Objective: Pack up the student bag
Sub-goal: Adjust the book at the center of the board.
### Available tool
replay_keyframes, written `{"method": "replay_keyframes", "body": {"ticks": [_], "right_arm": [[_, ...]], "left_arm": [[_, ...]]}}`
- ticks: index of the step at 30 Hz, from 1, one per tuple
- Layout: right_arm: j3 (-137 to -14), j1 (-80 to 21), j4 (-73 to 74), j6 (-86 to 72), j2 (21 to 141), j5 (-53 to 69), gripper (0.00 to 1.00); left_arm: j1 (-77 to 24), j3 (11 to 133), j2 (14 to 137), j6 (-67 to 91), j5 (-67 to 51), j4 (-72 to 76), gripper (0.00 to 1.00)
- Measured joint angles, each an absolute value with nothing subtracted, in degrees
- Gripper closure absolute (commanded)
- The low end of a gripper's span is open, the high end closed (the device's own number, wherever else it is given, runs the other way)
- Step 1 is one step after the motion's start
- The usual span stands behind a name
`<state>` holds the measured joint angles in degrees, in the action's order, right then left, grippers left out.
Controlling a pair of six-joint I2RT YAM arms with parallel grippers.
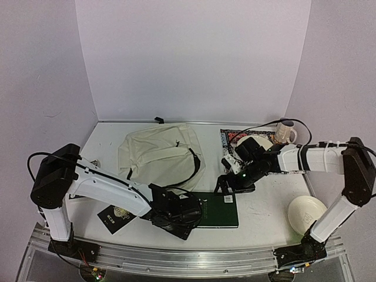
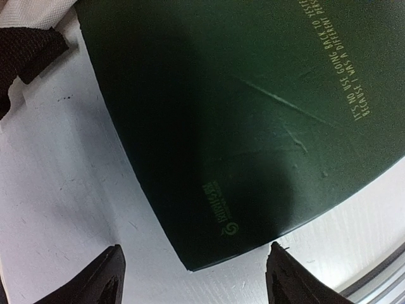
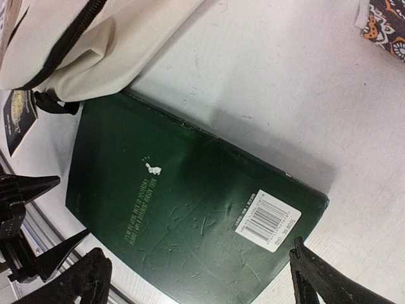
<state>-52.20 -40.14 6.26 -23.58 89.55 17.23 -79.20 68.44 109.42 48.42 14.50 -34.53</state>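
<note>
White tabletop (image 1: 267, 197) and lilac walls (image 1: 194, 59) frame the work. Our left gripper (image 2: 193, 269) hangs with its jaws well apart, straddling the near left corner of the dark green book (image 2: 253, 126) and gripping nothing. Our right gripper (image 3: 202, 275) stands spread wide over the barcode end of the same book, likewise empty. We judge the step in hand to be picking up this book (it lies flat, back cover up, so it offers little edge to pinch). The next move calls for getting a finger against or under one edge, closing on the cover, then carrying the book to the student bag (image 1: 155, 153). That bag lies slumped just behind the book, toward the back left of the table; we cannot tell whether its zipper is open. Counted outward, we find one green book, one student bag, one small black booklet (image 1: 116, 216) with a gold emblem near the left arm, one white bowl (image 1: 306, 210) at the near right, one mug (image 1: 285, 132) at the back right, and one patterned cloth (image 1: 228, 138) beside it.
</note>
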Motion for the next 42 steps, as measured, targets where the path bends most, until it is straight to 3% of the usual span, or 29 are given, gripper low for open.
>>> {"method": "replay_keyframes", "body": {"ticks": [19,34,42], "right_arm": [[-62.4,-38.9,7.8,-12.8,106.3,17.6,0.02],[-47.7,-39.2,2.9,-14.3,96.6,32.4,0.05],[-47.4,-39.0,2.5,-17.4,93.9,30.0,0.04]], "left_arm": [[-77.0,67.4,109.6,49.9,16.4,-34.5,0.23],[-66.6,69.5,110.3,48.0,21.7,-33.7,0.26],[-66.4,67.7,108.6,50.3,20.8,-30.0,0.28]]}}
